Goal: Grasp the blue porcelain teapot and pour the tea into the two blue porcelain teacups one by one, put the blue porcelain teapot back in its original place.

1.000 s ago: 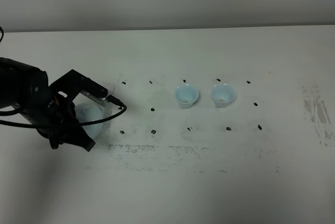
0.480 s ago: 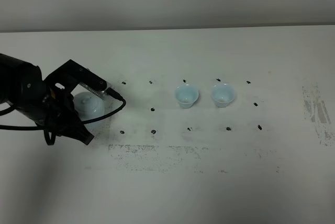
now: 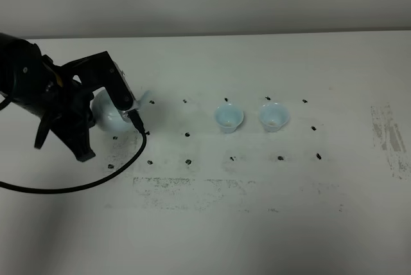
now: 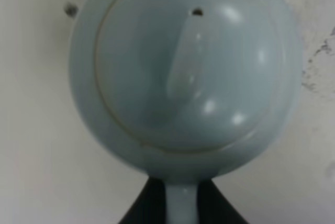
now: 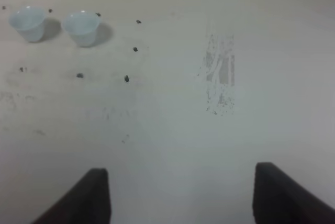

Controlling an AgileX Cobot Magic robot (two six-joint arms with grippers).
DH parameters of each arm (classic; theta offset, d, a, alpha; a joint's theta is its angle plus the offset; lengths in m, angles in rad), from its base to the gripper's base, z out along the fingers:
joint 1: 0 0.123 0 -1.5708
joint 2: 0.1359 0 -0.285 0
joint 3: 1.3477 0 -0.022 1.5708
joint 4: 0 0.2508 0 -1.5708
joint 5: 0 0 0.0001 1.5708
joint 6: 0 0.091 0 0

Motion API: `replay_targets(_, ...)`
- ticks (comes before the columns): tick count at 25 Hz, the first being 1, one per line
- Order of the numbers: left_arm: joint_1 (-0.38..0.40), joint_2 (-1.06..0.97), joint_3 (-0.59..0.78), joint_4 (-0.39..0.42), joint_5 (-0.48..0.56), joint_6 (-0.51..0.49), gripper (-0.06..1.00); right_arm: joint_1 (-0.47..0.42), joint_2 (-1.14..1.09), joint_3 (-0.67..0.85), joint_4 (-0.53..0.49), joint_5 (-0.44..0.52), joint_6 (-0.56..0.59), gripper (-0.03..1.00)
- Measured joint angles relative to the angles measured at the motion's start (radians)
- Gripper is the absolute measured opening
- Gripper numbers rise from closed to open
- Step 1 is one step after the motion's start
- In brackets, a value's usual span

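The blue porcelain teapot (image 3: 107, 108) hangs at the left of the white table (image 3: 257, 223), its spout toward the cups. My left gripper (image 3: 90, 113) is shut on its loop handle (image 4: 182, 203); in the left wrist view the teapot (image 4: 186, 72) fills the picture, lid on. The two blue porcelain teacups (image 3: 228, 118) (image 3: 273, 116) stand upright side by side at mid-table, well right of the teapot. The right wrist view shows both teacups (image 5: 29, 22) (image 5: 81, 26) far off, and my right gripper (image 5: 191, 198) open over bare table, holding nothing.
Black marker dots (image 3: 187, 135) form a grid around the cups. Scuffed grey patches (image 3: 192, 188) run along the front and another scuff (image 3: 388, 137) lies at the far right. A black cable (image 3: 77, 188) loops on the table below the left arm.
The left arm has swung up and back with the teapot in its grip, carrying it away from the front of the table. The cups have not moved.
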State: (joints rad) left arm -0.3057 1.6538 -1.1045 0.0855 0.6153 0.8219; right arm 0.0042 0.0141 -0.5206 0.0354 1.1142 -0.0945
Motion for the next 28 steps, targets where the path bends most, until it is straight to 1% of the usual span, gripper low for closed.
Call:
replay_targets(4, 0.0, 0.012, -0.075, -0.028, 0.026, 0.232, 0.04, 0.0, 0.0, 0.0, 0.0, 0.0, 0.0, 0.56)
replay_targets(7, 0.0, 0.052, -0.125, -0.062, 0.037, 0.355, 0.04, 0.0, 0.0, 0.0, 0.0, 0.0, -0.001, 0.56)
replay_targets(14, -0.002, 0.189, -0.241, -0.11, 0.077, 0.501, 0.04, 0.0, 0.0, 0.0, 0.0, 0.0, -0.001, 0.56)
replay_targets(20, -0.022, 0.3, -0.383, -0.18, 0.097, 0.639, 0.04, 0.0, 0.0, 0.0, 0.0, 0.0, 0.001, 0.56)
replay_targets(24, -0.045, 0.396, -0.518, -0.198, 0.127, 0.711, 0.04, 0.0, 0.0, 0.0, 0.0, 0.0, 0.002, 0.56)
replay_targets(28, -0.059, 0.506, -0.688, -0.198, 0.168, 0.753, 0.04, 0.0, 0.0, 0.0, 0.0, 0.0, 0.002, 0.56)
